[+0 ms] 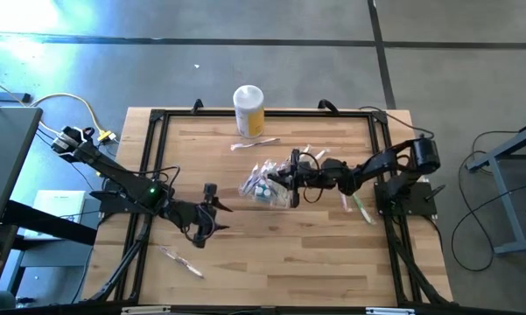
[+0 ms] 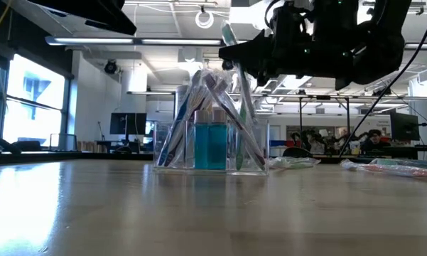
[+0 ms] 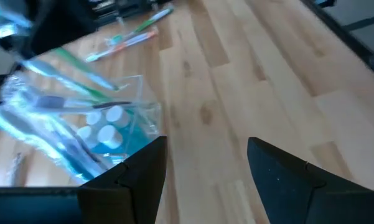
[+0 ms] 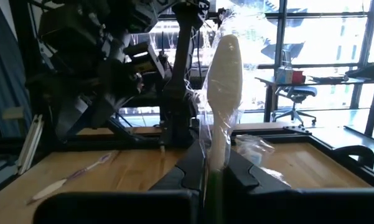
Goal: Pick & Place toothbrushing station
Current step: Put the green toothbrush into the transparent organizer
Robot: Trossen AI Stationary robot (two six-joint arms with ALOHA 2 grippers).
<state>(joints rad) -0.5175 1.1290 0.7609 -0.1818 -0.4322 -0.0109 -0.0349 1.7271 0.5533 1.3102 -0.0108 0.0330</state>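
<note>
Right end effector (image 1: 291, 178) hangs over the middle of the wooden worktop (image 1: 271, 254), its fingers clenched on a wrapped toothbrush (image 4: 223, 93) whose pale head stands up between them in the right wrist view. It is directly beside and above the toothbrushing station (image 2: 212, 139), a clear container standing upright near the worktop's centre, holding several wrapped toothbrushes that lean outward and several blue bottles (image 2: 210, 144) with white caps. Left end effector (image 1: 208, 210) waits lower left of the container, well apart from it, fingers spread and grasping nothing. A yellow jar (image 1: 249, 111) with a white lid stands at the far edge. Loose toothbrushes lie on the wood: one (image 1: 182, 262) near the front left, one (image 1: 360, 208) by the right arm, another (image 1: 254, 143) just before the jar.
</note>
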